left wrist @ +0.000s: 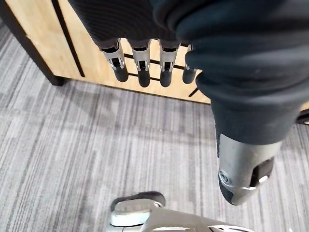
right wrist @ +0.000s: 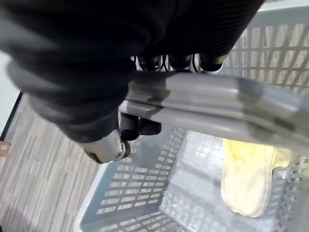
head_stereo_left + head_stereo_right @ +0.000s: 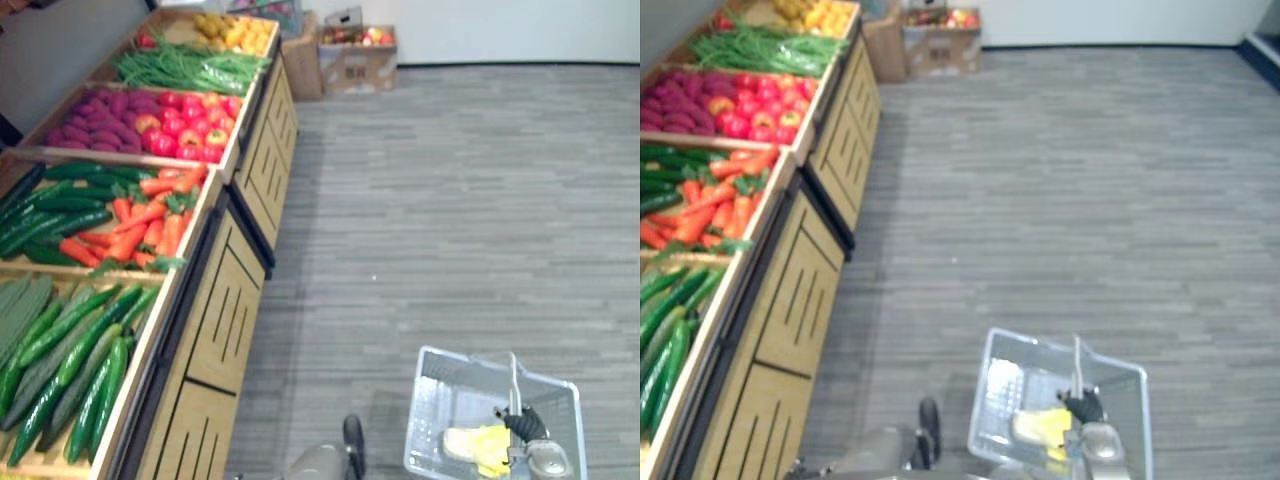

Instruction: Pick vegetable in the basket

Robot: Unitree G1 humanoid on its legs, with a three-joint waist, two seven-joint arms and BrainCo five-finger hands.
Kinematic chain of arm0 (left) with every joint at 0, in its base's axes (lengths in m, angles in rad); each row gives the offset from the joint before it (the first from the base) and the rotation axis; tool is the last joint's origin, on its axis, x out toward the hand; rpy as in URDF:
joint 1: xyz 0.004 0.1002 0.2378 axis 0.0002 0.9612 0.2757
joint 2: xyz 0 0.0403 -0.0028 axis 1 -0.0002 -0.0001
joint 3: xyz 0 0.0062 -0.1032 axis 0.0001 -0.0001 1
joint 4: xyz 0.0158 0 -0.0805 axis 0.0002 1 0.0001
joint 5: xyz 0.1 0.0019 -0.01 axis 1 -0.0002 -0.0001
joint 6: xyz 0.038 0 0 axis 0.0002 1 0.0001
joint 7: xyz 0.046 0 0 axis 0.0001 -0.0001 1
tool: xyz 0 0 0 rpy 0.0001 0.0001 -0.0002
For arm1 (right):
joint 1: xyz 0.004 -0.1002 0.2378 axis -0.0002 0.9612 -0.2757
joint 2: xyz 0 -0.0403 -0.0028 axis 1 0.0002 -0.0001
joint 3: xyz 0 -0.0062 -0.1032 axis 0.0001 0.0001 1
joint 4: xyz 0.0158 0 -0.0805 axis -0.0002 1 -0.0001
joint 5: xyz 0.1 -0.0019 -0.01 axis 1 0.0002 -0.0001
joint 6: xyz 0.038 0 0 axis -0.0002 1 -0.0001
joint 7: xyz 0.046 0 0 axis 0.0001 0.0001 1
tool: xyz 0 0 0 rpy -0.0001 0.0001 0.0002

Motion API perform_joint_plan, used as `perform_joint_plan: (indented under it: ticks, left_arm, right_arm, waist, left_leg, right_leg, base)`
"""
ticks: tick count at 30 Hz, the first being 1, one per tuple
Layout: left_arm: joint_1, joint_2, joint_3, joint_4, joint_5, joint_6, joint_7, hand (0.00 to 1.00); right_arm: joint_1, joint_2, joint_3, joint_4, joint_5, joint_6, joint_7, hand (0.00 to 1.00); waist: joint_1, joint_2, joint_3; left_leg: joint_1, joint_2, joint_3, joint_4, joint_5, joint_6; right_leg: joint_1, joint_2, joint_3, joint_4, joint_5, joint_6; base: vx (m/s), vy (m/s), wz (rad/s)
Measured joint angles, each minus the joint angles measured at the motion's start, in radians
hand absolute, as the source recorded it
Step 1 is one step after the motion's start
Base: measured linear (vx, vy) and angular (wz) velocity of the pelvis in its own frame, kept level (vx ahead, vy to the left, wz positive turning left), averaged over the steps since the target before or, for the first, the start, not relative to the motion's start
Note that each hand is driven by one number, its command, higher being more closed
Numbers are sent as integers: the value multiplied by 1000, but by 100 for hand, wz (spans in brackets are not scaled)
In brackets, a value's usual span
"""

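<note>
A grey plastic basket [image 3: 432, 415] hangs low over the carpet at my right side. My right hand [image 3: 527, 424] is shut on its upright handle [image 2: 217, 107], and the fingers [image 2: 140, 126] curl under the bar. A pale yellow vegetable [image 3: 478, 446] lies on the basket's floor [image 2: 193, 193]. My left hand [image 1: 145, 58] hangs open and holds nothing, with straight fingers toward the wooden front of the display stand [image 1: 43, 38]. On the stand to my left lie long green cucumbers [image 3: 70, 365] in the nearest crate, and carrots [image 3: 140, 225] beside dark cucumbers [image 3: 55, 205] in the one behind.
Farther crates hold red fruit [image 3: 185, 125], purple vegetables [image 3: 105, 112], green beans [image 3: 190, 70] and yellow produce [image 3: 235, 32]. Cardboard boxes [image 3: 355, 62] stand by the far wall. Grey carpet [image 3: 450, 220] stretches to the right of the stand.
</note>
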Motion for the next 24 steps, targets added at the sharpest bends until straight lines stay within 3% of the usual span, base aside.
perform_joint_plan:
  ticks: [1,2,3,4,5,7,9,11,13,14,15,16,17,18,19,20,23,24]
  left_arm:
    - [-4,15,-22,0,25,7,0,0]
    - [-5,21,-34,0,31,8,0,0]
    - [-13,25,-57,-2,35,10,1,0]
    - [-22,35,-78,-5,40,14,3,0]
    - [-33,47,-89,-12,48,19,3,0]
    - [-60,55,-114,-41,64,22,5,0]
    - [-96,51,-121,-66,62,18,7,0]
    - [-132,49,-120,-89,59,4,8,0]
    - [-132,47,-104,-100,59,0,11,0]
    - [-122,45,-91,-96,59,0,15,0]
    - [-113,43,-79,-92,59,-1,19,0]
    - [-106,34,-53,-65,59,-1,27,0]
    - [-103,28,-39,-50,57,-1,28,0]
    - [-98,4,10,-18,55,2,31,0]
    - [-88,-17,57,12,54,9,31,0]
    - [-80,-22,74,41,54,17,28,0]
    - [-46,-27,115,59,32,22,24,0]
    - [-40,-27,123,58,30,21,23,0]
  right_arm:
    - [1,4,0,0,-1,-7,0,100]
    - [4,7,0,1,-1,-9,0,100]
    - [5,15,0,4,-1,-11,0,100]
    - [5,23,0,3,0,-13,-1,100]
    - [4,26,-1,2,0,-14,-2,100]
    - [15,30,-7,5,0,-14,-1,100]
    - [26,38,-34,18,6,-15,-1,100]
    - [39,57,-84,61,7,-7,1,100]
    - [44,64,-105,79,8,-3,3,100]
    - [49,65,-114,86,8,7,6,100]
    - [56,65,-119,94,9,11,5,100]
    - [40,63,-128,119,10,17,5,100]
    - [36,60,-130,121,11,20,5,100]
    - [36,49,-131,120,10,18,5,100]
    - [40,39,-130,119,9,20,4,100]
    - [49,33,-139,120,10,27,4,100]
    - [68,18,-178,120,9,28,2,100]
    - [67,13,-187,120,9,28,2,100]
  waist:
    - [-4,-11,2]
    - [-7,-9,2]
    - [-13,-9,1]
    - [-23,-8,3]
    - [-29,-11,4]
    - [-45,-13,6]
    - [-59,-5,2]
    - [-57,-12,-3]
    - [-60,-16,-13]
    - [-63,-16,-32]
    - [-63,-6,-43]
    - [-58,22,-59]
    - [-58,32,-60]
    - [-57,48,-57]
    - [-54,44,-47]
    - [-54,39,-37]
    - [-43,24,-29]
    - [-39,19,-28]
  left_leg:
    - [40,-12,-12,-2,-25,7]
    - [66,-15,-27,-6,-33,14]
    - [114,-14,-56,-10,-52,21]
    - [151,-12,-86,-12,-69,24]
    - [170,-10,-101,-13,-80,23]
    - [220,-2,-164,-4,-112,26]
    - [225,14,-206,24,-147,15]
    - [227,15,-259,45,-180,-29]
    - [236,20,-300,92,-237,-53]
    - [240,40,-325,133,-286,-75]
    - [241,58,-332,153,-302,-89]
    - [220,96,-341,229,-306,-99]
    - [194,109,-353,292,-298,-111]
    - [126,128,-362,466,-259,-146]
    - [55,150,-346,639,-178,-159]
    - [8,194,-281,760,-174,-154]
    - [-61,301,-104,857,-180,-144]
    - [-75,313,-73,847,-180,-143]
  right_leg:
    - [-58,-8,46,145,127,-3]
    - [-77,-6,61,200,213,-8]
    - [-116,2,80,321,201,-23]
    - [-162,11,67,390,137,-58]
    - [-180,15,57,397,86,-62]
    - [-221,39,18,256,-33,-75]
    - [-234,79,33,-46,-36,-75]
    - [-236,110,155,-468,32,-63]
    - [-235,109,172,-551,84,-72]
    - [-231,120,155,-534,152,-80]
    - [-230,133,140,-519,183,-84]
    - [-226,159,103,-483,191,-100]
    - [-213,169,87,-475,178,-117]
    - [-178,184,50,-478,154,-143]
    - [-122,189,20,-497,133,-164]
    - [-40,189,-13,-528,121,-183]
    - [96,180,-69,-607,104,-191]
    - [112,174,-78,-620,84,-183]
  base:
    - [310,126,27]
    - [337,103,37]
    - [328,73,51]
    - [384,59,53]
    - [305,20,53]
    - [318,-31,78]
    - [325,-83,90]
    - [385,-152,79]
    - [578,-330,69]
    - [637,-391,63]
    - [584,-338,56]
    - [472,-270,38]
    - [564,-349,42]
    - [510,-359,47]
    - [571,-388,69]
    - [508,-339,66]
    - [309,-213,54]
    - [220,-122,48]
